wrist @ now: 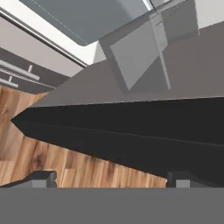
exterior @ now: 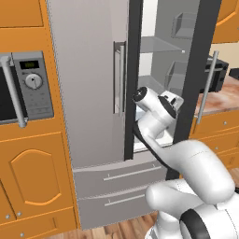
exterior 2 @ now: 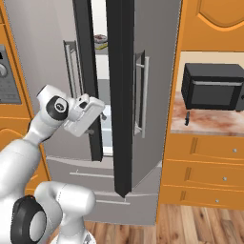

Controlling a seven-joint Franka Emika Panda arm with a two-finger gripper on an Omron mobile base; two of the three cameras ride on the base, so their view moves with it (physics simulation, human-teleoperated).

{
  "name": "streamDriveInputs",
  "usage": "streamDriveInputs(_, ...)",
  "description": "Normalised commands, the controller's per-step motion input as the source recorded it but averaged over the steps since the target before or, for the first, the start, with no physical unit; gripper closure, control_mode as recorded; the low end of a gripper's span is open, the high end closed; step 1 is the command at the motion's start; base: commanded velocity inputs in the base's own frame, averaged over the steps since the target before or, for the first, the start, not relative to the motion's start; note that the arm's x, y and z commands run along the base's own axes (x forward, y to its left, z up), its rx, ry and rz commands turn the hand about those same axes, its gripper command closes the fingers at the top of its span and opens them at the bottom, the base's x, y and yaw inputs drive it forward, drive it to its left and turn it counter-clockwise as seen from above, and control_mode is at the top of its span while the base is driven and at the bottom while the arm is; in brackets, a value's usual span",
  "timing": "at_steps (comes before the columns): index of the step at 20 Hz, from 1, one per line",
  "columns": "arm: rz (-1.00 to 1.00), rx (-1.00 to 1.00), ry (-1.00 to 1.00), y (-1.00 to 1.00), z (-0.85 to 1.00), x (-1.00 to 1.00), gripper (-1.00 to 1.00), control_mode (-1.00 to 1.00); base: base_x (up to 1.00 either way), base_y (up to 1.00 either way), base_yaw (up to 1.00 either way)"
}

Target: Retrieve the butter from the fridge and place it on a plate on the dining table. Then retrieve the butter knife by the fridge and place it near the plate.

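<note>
Butter is hidden from sight, likely inside the fridge (exterior: 88,84), whose right door (exterior 2: 121,95) is open. The gripper (wrist: 111,177) is wide and empty beside that door. Everything is left.

Fridge (exterior: 88,84): brushed grey steel, matt, with smooth satin metal bar handles (exterior: 119,77); open door's edge (exterior 2: 119,95) is dark, matt. Inside shelves and door bins (exterior: 179,74) look like clear smooth plastic or glass. Cabinets (exterior: 32,172): orange, smooth, semi-matt, small metal knobs. Floor (wrist: 26,127): wood planks, visible grain, low sheen. Counter (exterior 2: 209,121): reddish marbled stone, polished. Black microwave (exterior 2: 212,86): matt casing.
</note>
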Motion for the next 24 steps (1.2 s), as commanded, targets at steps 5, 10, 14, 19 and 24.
streamDriveInputs(5, 0.00, -0.02, 0.01, -0.05, -0.11, 0.30, -1.00, -1.00, 0.00, 0.00, 0.00)
streamDriveInputs(10, 0.00, -0.03, 0.00, 0.00, -0.09, 0.18, -1.00, -1.00, 0.00, 0.00, 0.00)
streamDriveInputs(14, 0.00, -0.04, 0.00, -0.02, -0.06, 0.07, -1.00, -1.00, 0.00, 0.00, 0.00)
streamDriveInputs(19, 0.00, -0.05, 0.00, -0.19, -0.05, 0.03, -1.00, -1.00, 0.00, 0.00, 0.00)
streamDriveInputs(24, 0.00, -0.03, 0.00, -0.20, -0.05, 0.10, -1.00, -1.00, 0.00, 0.00, 0.00)
